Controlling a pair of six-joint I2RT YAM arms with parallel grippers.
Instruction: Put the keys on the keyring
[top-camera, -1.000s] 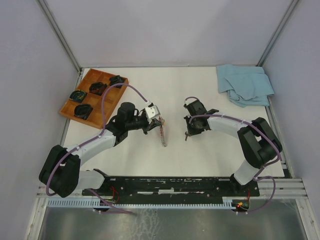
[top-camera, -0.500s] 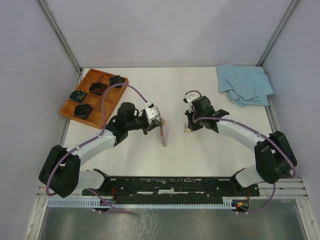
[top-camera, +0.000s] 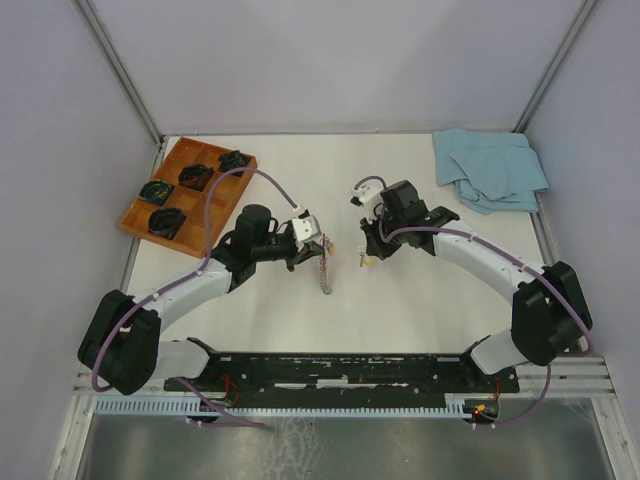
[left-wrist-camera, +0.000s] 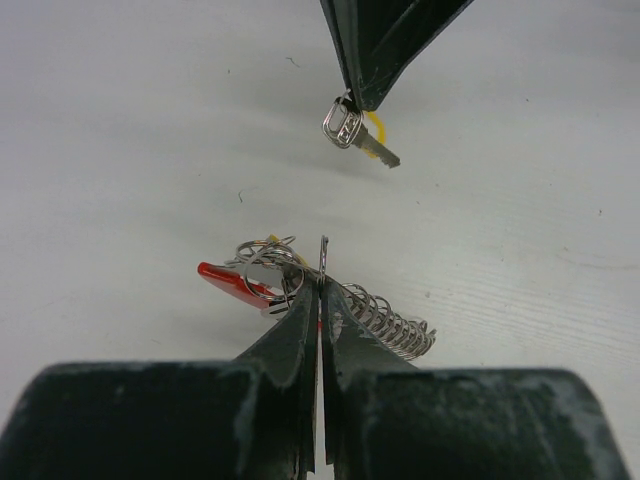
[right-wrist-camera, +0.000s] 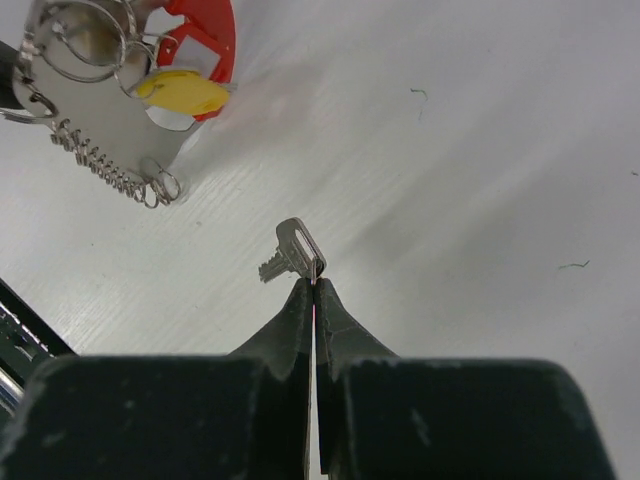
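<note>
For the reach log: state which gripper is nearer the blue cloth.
Right. The right gripper, shut on a key, hangs at mid-table, left of the blue cloth and closer to the bases. The left gripper, shut on the keyring, is farther left.

Bright diffuse light; soft faint shadows on white table (top-camera: 420, 300); wrist views sharp mid-frame, softer near bottom.
</note>
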